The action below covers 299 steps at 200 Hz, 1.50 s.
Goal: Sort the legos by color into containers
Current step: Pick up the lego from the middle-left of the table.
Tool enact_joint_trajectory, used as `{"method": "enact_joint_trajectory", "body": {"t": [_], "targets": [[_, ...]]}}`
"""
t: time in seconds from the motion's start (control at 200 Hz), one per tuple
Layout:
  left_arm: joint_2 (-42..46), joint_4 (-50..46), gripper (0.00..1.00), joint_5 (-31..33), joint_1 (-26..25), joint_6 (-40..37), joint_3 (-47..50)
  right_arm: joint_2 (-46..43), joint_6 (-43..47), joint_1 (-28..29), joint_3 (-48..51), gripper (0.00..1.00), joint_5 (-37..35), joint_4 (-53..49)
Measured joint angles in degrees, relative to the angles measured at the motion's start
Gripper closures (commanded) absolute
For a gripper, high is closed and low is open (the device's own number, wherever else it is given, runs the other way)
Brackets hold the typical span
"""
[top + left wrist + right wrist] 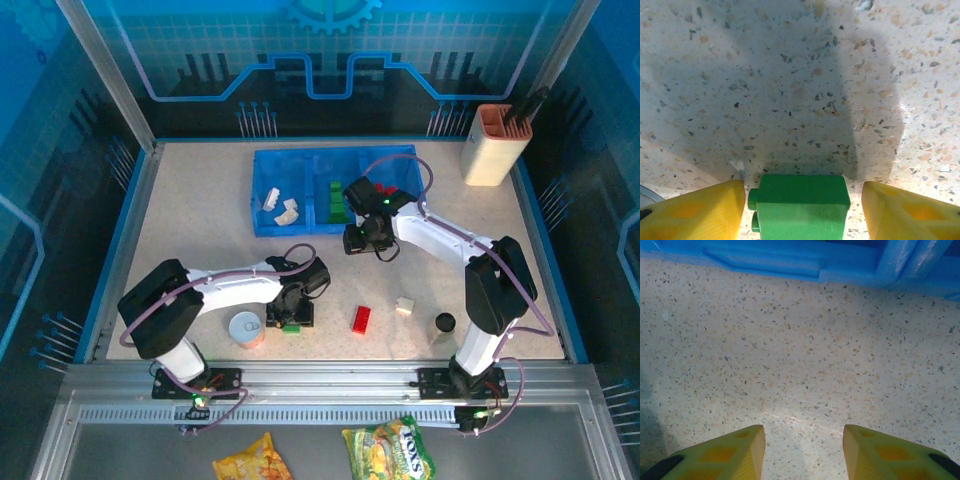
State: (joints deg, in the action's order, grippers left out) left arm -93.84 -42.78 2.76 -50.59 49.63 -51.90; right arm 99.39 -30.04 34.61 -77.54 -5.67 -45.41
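Left fingers [695,212] flank a studded green lego [800,207].

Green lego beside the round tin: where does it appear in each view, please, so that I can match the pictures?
Top external: the green lego lies lower centre-left, under the left gripper.
Left wrist: bottom centre, between the yellow fingers.
Right wrist: the blue bin wall runs along the top.
Shared landmark: the speckled table.
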Motion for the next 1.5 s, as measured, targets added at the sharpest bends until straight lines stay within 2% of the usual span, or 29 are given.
{"method": "enact_joint_trajectory", "body": {"t": [0.28, 0.91, 1.241, 1.496], "targets": [[-0.1, 0.0, 0.48, 0.0, -0.1, -0.1, 0.0, 0.0, 0.0, 0.6, 0.1, 0.54, 0.0, 0.0], [-0.1, -0.2, 0.51, 0.0, -0.1, -0.2, -0.7, -1.1, 0.0, 0.7, 2.8, 0.55, -1.4, -0.1], [-0.1, -0.4, 0.51, 1.0, 0.0, -3.1, -7.3, -5.7, -1.1, 0.5, 8.9, 0.53, -3.6, -0.8], [-3.8, -0.7, 0.51, 2.0, 0.6, -8.6, -18.7, -11.1, -2.3, -1.0, 12.9, 0.53, -5.9, -2.1]]}}
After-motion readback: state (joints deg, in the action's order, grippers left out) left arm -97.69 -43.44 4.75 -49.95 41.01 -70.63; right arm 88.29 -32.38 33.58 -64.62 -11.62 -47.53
